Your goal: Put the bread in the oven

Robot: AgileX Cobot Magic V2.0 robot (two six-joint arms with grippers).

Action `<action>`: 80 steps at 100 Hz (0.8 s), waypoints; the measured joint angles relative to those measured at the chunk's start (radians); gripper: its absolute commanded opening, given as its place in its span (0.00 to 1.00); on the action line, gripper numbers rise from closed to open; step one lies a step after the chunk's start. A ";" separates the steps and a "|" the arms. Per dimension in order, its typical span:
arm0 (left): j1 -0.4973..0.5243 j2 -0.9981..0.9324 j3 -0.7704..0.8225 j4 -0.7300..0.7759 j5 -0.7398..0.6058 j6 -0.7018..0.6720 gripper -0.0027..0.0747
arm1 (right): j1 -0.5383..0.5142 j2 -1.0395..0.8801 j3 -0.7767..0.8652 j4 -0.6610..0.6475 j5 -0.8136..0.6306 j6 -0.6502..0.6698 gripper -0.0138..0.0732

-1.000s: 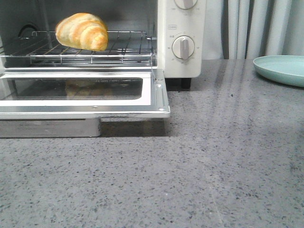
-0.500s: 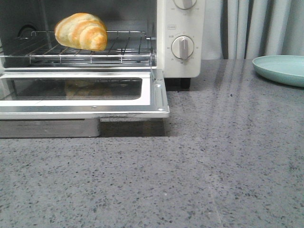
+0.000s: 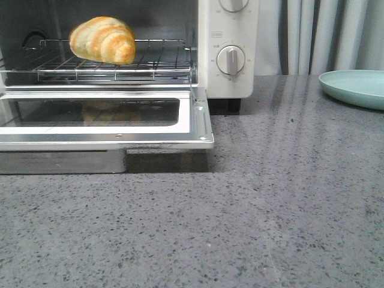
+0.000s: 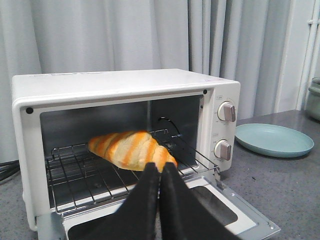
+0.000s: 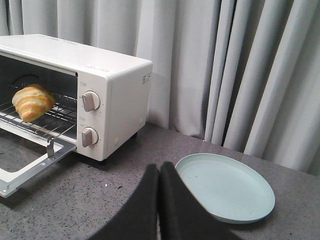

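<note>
The bread [image 3: 103, 39], a golden-orange roll with cream stripes, lies on the wire rack [image 3: 150, 63] inside the cream-white oven [image 3: 228, 78], whose glass door [image 3: 102, 117] hangs open and flat. It also shows in the left wrist view [image 4: 131, 149] and the right wrist view [image 5: 32, 102]. My left gripper [image 4: 159, 167] is shut and empty, back from the oven's open door, apart from the bread. My right gripper [image 5: 159, 167] is shut and empty above the grey counter, beside a pale green plate [image 5: 227, 186]. Neither gripper shows in the front view.
The pale green plate [image 3: 355, 87] sits empty at the back right of the grey stone counter [image 3: 270, 210]. The oven's knobs [image 3: 231, 60] face forward. Grey curtains [image 5: 225, 65] hang behind. The open door juts out over the counter at the left.
The rack with the bread has not moved in the oven since a second ago; the last half second shows no change.
</note>
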State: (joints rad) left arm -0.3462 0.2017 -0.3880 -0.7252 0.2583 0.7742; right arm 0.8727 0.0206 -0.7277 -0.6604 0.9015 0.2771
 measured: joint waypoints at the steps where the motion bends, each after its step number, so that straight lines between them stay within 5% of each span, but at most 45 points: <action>1: 0.000 0.000 0.000 0.000 0.000 0.000 0.01 | 0.000 0.000 0.000 0.000 0.000 0.000 0.08; 50: 0.006 0.000 0.057 0.023 -0.099 0.000 0.01 | 0.000 0.000 0.000 0.000 0.000 0.002 0.08; 64: 0.068 -0.016 0.145 0.282 -0.160 -0.103 0.01 | 0.000 0.000 0.000 0.000 0.002 0.002 0.08; 80: 0.166 -0.068 0.299 0.602 -0.199 -0.432 0.01 | 0.000 0.000 0.000 0.000 0.002 0.002 0.08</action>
State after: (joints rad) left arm -0.1801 0.1332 -0.0892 -0.1230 0.0592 0.3423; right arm 0.8727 0.0206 -0.7277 -0.6604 0.9038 0.2787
